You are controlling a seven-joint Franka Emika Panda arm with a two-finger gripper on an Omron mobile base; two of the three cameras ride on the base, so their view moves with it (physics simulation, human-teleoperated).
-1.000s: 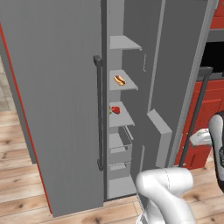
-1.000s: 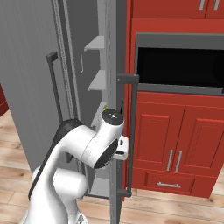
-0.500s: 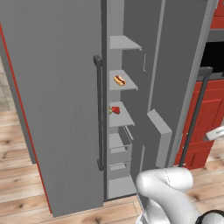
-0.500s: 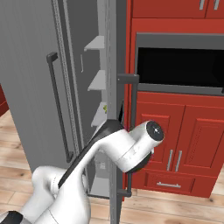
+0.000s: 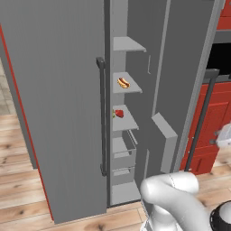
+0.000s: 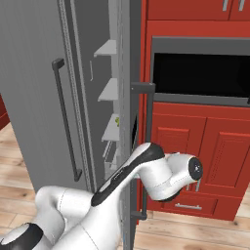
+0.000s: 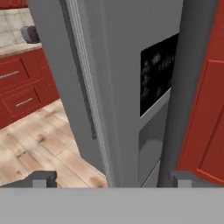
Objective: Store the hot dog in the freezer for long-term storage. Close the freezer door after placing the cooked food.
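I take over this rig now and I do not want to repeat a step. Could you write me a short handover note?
Pincer: open, holds nothing, facing the edge of the freezer door.
Hot dog: lies on a middle shelf inside the freezer, one shelf above a red strawberry.
Done: food is stored.
Left: the freezer door stands open; swing it shut, probably by its bar handle.

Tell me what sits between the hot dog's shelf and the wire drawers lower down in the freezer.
In the left base view, one pale grey shelf lies between them, carrying a red strawberry, below the tan-bun hot dog and above the drawers.
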